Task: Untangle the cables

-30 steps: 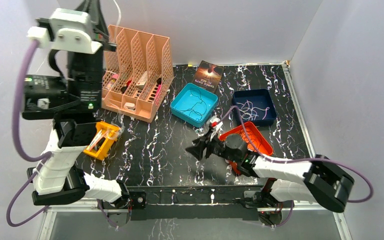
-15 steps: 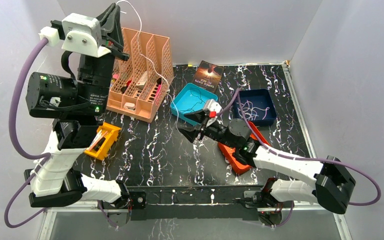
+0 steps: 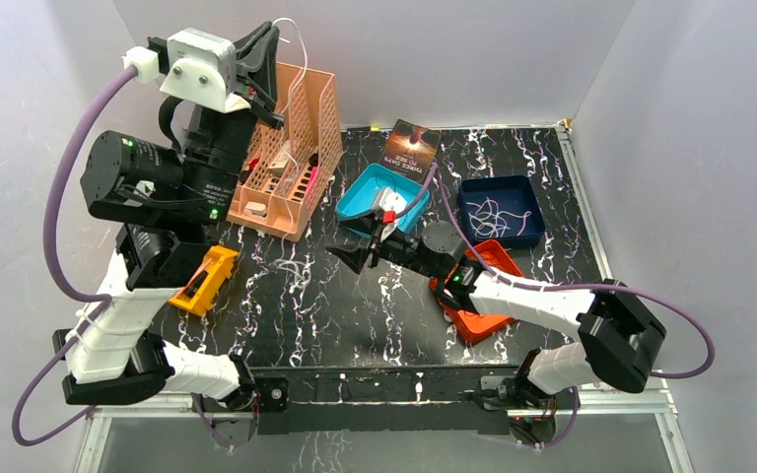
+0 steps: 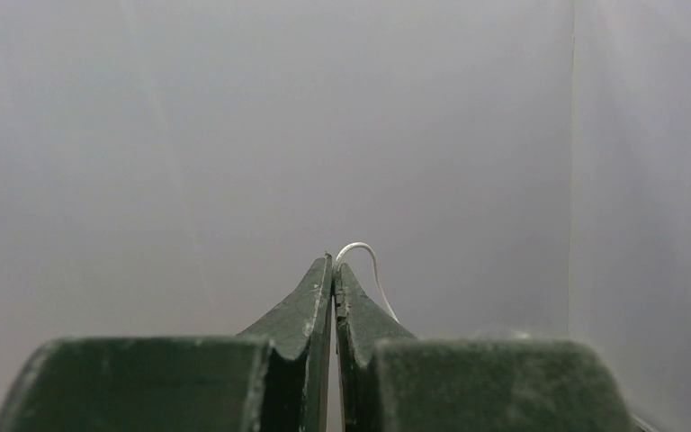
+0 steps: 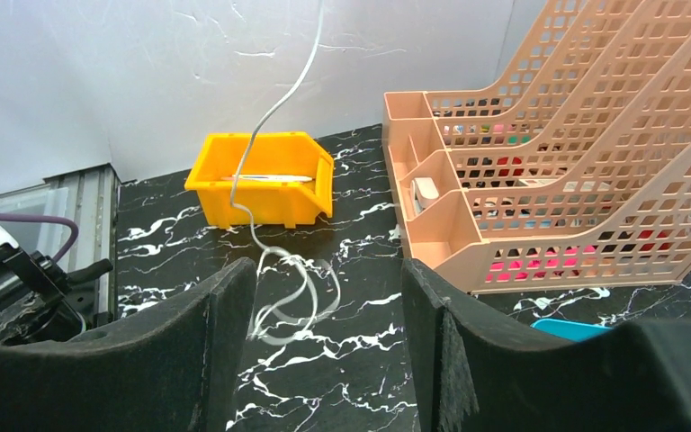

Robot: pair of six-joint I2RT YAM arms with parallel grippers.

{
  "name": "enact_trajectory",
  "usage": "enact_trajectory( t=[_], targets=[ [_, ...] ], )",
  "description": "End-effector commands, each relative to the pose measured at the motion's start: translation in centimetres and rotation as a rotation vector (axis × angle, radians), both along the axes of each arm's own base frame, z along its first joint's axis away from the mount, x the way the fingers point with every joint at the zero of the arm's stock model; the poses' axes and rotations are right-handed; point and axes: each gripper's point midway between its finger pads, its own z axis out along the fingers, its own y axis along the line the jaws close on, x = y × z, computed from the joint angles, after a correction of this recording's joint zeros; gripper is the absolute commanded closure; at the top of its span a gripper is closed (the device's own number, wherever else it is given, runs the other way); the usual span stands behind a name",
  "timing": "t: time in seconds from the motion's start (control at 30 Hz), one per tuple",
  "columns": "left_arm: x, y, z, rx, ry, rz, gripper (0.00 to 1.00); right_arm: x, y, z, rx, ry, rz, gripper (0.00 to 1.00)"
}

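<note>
The left tool [image 3: 274, 30] is held high above the back left of the black, white-veined worktop [image 3: 286, 305]. Its jaws are pressed together on a thin white cable [image 4: 360, 245], which is pinched at the very tips and arches out to one side. From there the cable is seen hanging down past the peach-coloured perforated plastic file organiser [image 3: 291, 148] toward the worktop. In the right wrist view its lower end is laid in a few loose loops on the worktop. The loops are just in front of the yellow plastic storage bin [image 5: 261, 180] and beside the organiser.

The right tool [image 3: 347, 258] is held well above the worktop, between the organiser and the teal square plastic tray [image 3: 353, 187]. Its jaws are spread wide and nothing is gripped. The hanging cable and its loops are framed in the gap between the jaws. Whether either finger is touched by the cable cannot be told.

Thin dark cables [image 3: 404, 187] are curled inside the teal tray, and a tangle of white cables [image 3: 498, 215] is heaped in the dark blue square tray [image 3: 461, 197] further right. An orange-red tray [image 3: 485, 320] is partly covered by the right arm. A small dark printed card [image 3: 411, 145] is lying near the back wall.
</note>
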Motion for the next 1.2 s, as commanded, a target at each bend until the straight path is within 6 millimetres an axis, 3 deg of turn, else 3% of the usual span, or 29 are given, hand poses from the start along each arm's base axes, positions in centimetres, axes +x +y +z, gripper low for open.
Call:
enact_trajectory(
  t=[0.0,0.3,0.63,0.7,0.8,0.87,1.1,1.17],
  targets=[
    [-0.6,0.6,0.8,-0.032,-0.020,-0.019,1.00,-0.3,-0.4,3.9,0.103,-0.069,-0.002,0.32],
    [-0.9,1.1,0.6,-0.040,-0.023,-0.020,1.00,-0.7,-0.6,3.9,0.108,-0.085,0.011,0.29],
    [-1.4,1.3,0.6,-0.064,-0.017,-0.052,1.00,2.3,0.7,4.4,0.117,-0.055,-0.086,0.32],
    [-1.4,1.3,0.5,-0.065,-0.015,-0.055,1.00,3.0,0.7,4.3,0.109,-0.045,-0.117,0.38],
    [-1.4,1.3,0.3,-0.062,-0.012,-0.054,1.00,3.3,0.6,3.8,0.079,-0.019,-0.133,0.60],
    [-1.4,1.3,0.2,-0.059,-0.010,-0.054,1.00,3.1,0.3,3.7,0.066,-0.011,-0.130,0.69],
    [-1.1,0.9,-0.2,-0.052,-0.005,-0.049,1.00,0.6,-1.2,3.7,0.043,-0.007,-0.064,1.00],
    [-1.0,0.9,-0.3,-0.050,-0.005,-0.044,1.00,-0.2,-1.9,3.8,0.043,-0.011,-0.045,1.00]
  ],
)
